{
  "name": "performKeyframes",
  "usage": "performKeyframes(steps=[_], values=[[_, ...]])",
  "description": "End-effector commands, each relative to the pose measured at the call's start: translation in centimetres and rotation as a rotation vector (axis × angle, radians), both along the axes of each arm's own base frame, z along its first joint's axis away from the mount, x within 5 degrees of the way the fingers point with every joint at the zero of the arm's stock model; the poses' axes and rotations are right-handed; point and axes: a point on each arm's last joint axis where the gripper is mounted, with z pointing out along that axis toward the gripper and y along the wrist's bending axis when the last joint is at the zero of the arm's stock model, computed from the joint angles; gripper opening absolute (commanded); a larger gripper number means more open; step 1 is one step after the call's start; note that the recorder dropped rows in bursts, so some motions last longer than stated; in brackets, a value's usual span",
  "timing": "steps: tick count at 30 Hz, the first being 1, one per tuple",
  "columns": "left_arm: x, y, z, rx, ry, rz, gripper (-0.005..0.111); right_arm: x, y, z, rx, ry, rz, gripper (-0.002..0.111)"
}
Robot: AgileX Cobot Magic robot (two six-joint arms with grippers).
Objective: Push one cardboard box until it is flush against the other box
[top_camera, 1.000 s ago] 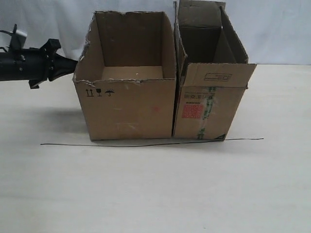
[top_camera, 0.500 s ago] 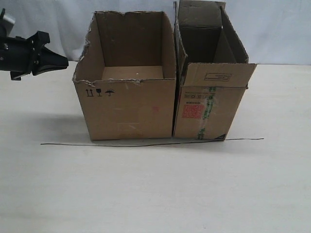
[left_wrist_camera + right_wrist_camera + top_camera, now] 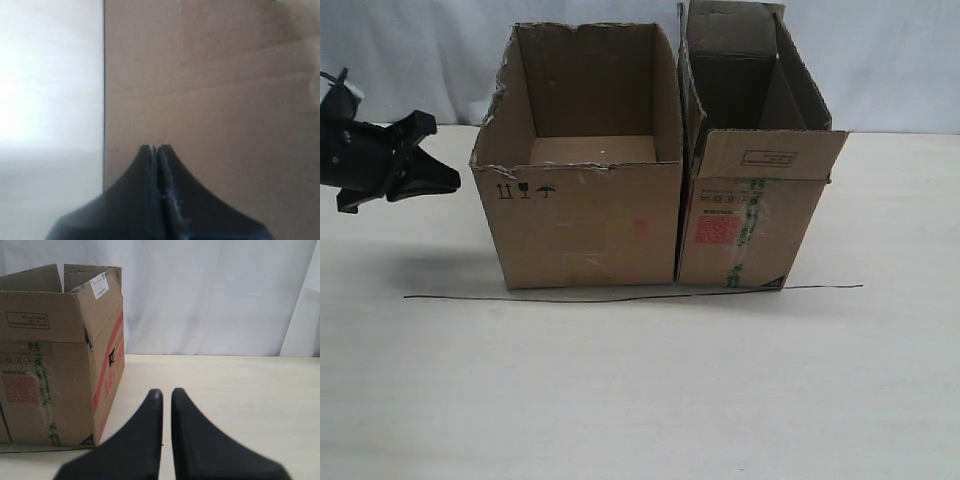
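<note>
The cardboard box [image 3: 585,225], wide with a ragged rim, stands left of centre in the exterior view. Its right wall lies against the other box [image 3: 745,215], the taller carton with the red-orange label. My left gripper [image 3: 455,182] hangs shut just left of the wide carton, a small gap away from its side. The left wrist view shows the shut tips [image 3: 157,146] facing that brown side [image 3: 215,90]. My right gripper [image 3: 166,391] holds nothing, with only a thin slit between its fingers. It sits high over the table, back from the other box [image 3: 50,365] and to its right, and is out of the exterior view.
A thin black line [image 3: 620,296] runs across the pale table [image 3: 640,400] along the front of both cartons. A white backdrop [image 3: 880,60] closes the far side.
My left gripper drew back to the left from the wide carton's upper left edge, then dropped lower. Neither carton moved.
</note>
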Motion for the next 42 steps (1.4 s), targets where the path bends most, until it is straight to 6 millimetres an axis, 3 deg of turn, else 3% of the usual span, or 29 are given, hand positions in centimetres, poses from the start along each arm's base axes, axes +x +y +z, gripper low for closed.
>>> performKeyframes(steps=[1, 7, 24, 34, 37, 39, 42], values=[[0.2, -1.2, 0.2, -0.005, -0.026, 0.041, 0.000, 0.0, -0.1, -0.2, -0.008, 0.005, -0.008, 0.005], [0.7, -1.4, 0.5, -0.035, -0.062, 0.091, 0.000, 0.0, -0.1, -0.2, -0.008, 0.005, -0.008, 0.005], [0.1, -3.9, 0.8, -0.091, -0.053, -0.018, 0.000, 0.0, 0.0, -0.2, -0.003, 0.006, -0.008, 0.005], [-0.3, -4.4, 1.0, -0.118, -0.048, -0.068, 0.000, 0.0, 0.0, -0.2, 0.000, 0.006, -0.007, 0.005], [-1.1, -1.9, 2.2, 0.000, -0.062, -0.102, 0.000, 0.0, 0.0, -0.2, 0.000, 0.006, -0.007, 0.005], [-2.4, -0.9, 4.5, 0.056, -0.125, -0.102, 0.000, 0.0, 0.0, -0.2, 0.000, 0.006, -0.007, 0.005], [-6.3, 0.1, 7.5, 0.194, -0.276, 0.039, 0.000, 0.0, 0.0, -0.2, 0.000, 0.006, -0.007, 0.005]])
